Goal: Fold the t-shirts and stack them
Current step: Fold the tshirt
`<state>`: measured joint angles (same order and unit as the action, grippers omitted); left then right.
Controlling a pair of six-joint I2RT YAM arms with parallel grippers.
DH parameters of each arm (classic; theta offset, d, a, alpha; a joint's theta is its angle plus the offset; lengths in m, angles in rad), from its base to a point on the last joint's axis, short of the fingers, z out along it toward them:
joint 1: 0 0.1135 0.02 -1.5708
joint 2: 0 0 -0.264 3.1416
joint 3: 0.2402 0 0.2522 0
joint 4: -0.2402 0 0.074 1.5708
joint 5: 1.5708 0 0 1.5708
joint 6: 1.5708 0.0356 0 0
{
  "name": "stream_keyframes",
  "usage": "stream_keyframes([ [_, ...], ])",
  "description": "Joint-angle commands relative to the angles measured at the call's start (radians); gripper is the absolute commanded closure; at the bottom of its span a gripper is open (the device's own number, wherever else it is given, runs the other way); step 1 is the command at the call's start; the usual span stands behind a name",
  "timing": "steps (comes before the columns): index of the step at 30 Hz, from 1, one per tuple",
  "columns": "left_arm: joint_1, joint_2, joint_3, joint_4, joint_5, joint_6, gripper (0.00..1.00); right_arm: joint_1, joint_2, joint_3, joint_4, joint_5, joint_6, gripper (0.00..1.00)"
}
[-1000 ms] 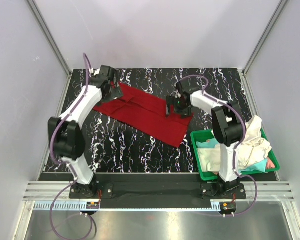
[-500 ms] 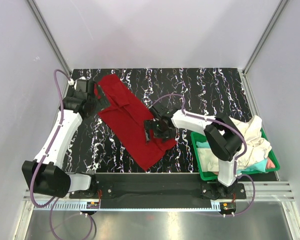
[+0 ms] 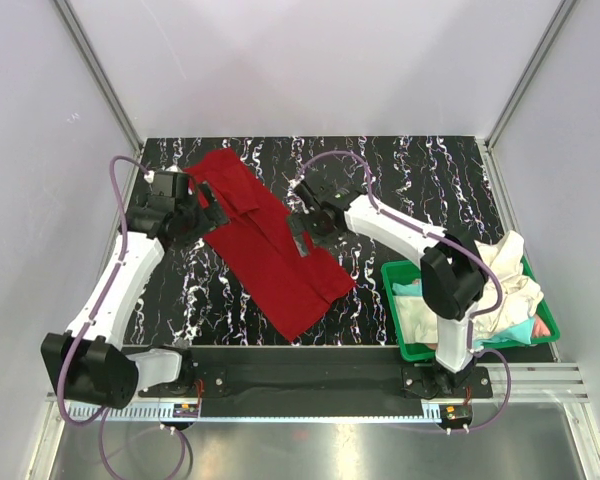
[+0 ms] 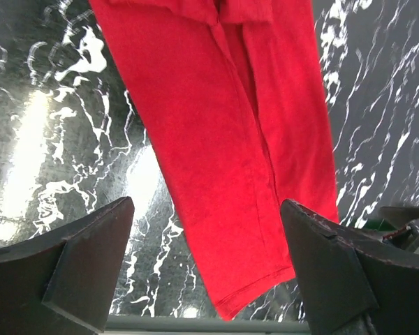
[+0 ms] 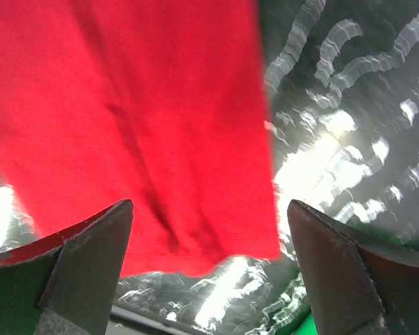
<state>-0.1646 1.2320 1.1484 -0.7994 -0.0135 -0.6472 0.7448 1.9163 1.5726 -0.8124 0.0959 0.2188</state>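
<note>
Black marble-patterned table (image 3: 430, 180) with white veins fills the enclosure floor, closed in by pale grey walls and aluminium posts. On it lies the deep red t-shirt (image 3: 270, 250), folded into a long band that runs diagonally from the far left toward the near middle of the table, with a lengthwise crease visible in the left wrist view. The left gripper (image 3: 195, 212) sits at the far left end of the band, just beside its left edge. Its fingers are spread wide, and the wrist view shows them framing the red cloth and bare table below with nothing pinched between them. The right gripper (image 3: 305, 225) is over the band's right edge, about halfway along. Its fingers are likewise parted wide and grip nothing, while the right wrist view shows red cloth and a strip of table beneath, slightly blurred. Neither claw touches the cloth. At the near right corner, beside the right arm's base, stands the green bin (image 3: 392, 310). A cream-white t-shirt (image 3: 505, 275) is heaped in it and spills over the far rim, and bits of a teal t-shirt (image 3: 518, 328) and a pinkish t-shirt (image 3: 546, 327) peek out beneath.
</note>
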Motion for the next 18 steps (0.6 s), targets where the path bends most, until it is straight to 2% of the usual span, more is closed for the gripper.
stream_keyframes([
  [1,0.0,-0.055,0.04,0.013,-0.086,-0.028,0.07,0.022,0.061,0.133,0.025,-0.151,-0.048,0.0],
  [4,0.002,-0.032,0.068,-0.039,-0.141,-0.048,0.07,0.03,0.156,0.232,-0.004,-0.211,-0.05,0.02],
  [6,0.002,-0.014,0.063,-0.053,-0.141,-0.083,0.09,0.031,0.208,0.271,-0.017,-0.245,-0.056,0.09],
  [7,0.002,-0.011,0.041,-0.041,-0.108,-0.094,0.1,0.031,0.219,0.274,-0.019,-0.252,-0.056,0.16],
  [9,0.0,-0.019,0.011,-0.027,-0.077,-0.15,0.11,0.031,0.237,0.253,-0.013,-0.263,-0.053,0.23],
  [10,-0.003,-0.022,-0.018,-0.014,-0.066,-0.167,0.11,0.031,0.24,0.239,-0.004,-0.272,-0.053,0.35],
  [12,-0.007,-0.026,-0.039,-0.011,-0.077,-0.216,0.11,0.031,0.245,0.192,0.03,-0.285,-0.035,0.51],
  [13,-0.007,-0.022,-0.052,-0.015,-0.08,-0.226,0.1,0.031,0.247,0.178,0.039,-0.288,-0.029,0.55],
  [16,-0.015,0.032,-0.029,-0.035,-0.083,-0.252,0.08,0.031,0.259,0.133,0.056,-0.305,0.002,0.55],
  [18,-0.027,0.096,0.0,-0.053,-0.092,-0.261,0.07,0.037,0.245,0.081,0.088,-0.309,0.028,0.49],
])
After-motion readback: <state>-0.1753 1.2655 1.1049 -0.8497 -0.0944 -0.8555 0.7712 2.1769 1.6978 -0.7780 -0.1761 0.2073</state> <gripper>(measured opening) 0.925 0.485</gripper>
